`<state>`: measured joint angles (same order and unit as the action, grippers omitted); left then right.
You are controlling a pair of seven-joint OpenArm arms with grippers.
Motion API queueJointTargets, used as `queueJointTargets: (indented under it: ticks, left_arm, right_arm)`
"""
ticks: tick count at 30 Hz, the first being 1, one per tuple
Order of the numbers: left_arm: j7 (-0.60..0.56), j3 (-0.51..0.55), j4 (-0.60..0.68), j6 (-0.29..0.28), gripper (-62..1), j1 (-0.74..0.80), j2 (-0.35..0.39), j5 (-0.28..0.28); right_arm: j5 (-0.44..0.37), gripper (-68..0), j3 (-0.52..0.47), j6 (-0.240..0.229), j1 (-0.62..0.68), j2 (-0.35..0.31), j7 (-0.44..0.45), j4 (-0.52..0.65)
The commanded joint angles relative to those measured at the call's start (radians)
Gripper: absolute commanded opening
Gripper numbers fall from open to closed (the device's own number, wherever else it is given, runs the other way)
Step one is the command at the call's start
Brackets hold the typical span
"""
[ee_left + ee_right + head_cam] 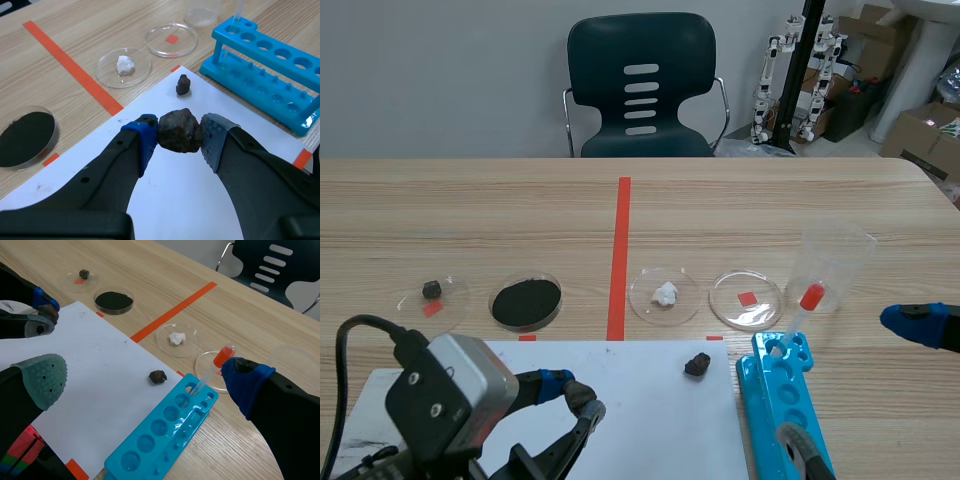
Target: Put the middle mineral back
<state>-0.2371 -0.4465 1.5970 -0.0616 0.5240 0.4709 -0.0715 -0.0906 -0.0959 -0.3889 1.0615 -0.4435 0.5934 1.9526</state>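
L gripper (pixel 180 134) is clamped on a dark brown mineral (pixel 177 127), held just above the white paper (pixel 190 200). A smaller dark rock (pixel 183 85) lies on the paper just ahead of those jaws. Further ahead are a dish w/ white lump (pixel 107 75) and a dish w/ red square (pixel 155 47). R gripper (pixel 145 379) has its jaws wide apart, w/ the blue rack (pixel 160 440) low betw. them.

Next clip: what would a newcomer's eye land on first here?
The left gripper, shut on a lumpy dark brown mineral chunk above the white paper sheet. Then a smaller dark stone lying on that sheet, and the bright blue plastic test tube rack beside it.
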Motion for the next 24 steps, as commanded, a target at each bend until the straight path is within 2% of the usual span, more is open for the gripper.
queueJointTargets:
  ticks: [1,7,15,24]
  left_arm:
    - [0.019,0.001,-0.007,-0.006,-49.3,-0.047,-0.029,-0.028]
    - [0.132,0.001,-0.097,-0.006,-49.3,-0.183,-0.107,-0.107]
    - [0.166,0.001,-0.252,-0.006,-49.3,-0.313,-0.203,-0.109]
    - [0.186,0.001,-0.412,-0.005,-49.3,-0.404,-0.271,-0.108]
  right_arm:
    - [-0.010,-2.2,-0.001,0.000,0.000,0.000,0.014,0.012]
    - [-0.010,-2.2,-0.001,0.000,0.000,0.000,0.014,0.012]
    - [-0.010,-2.2,-0.001,0.000,0.000,0.000,0.014,0.012]
    - [-0.010,-2.2,-0.001,0.000,0.000,0.000,0.014,0.012]
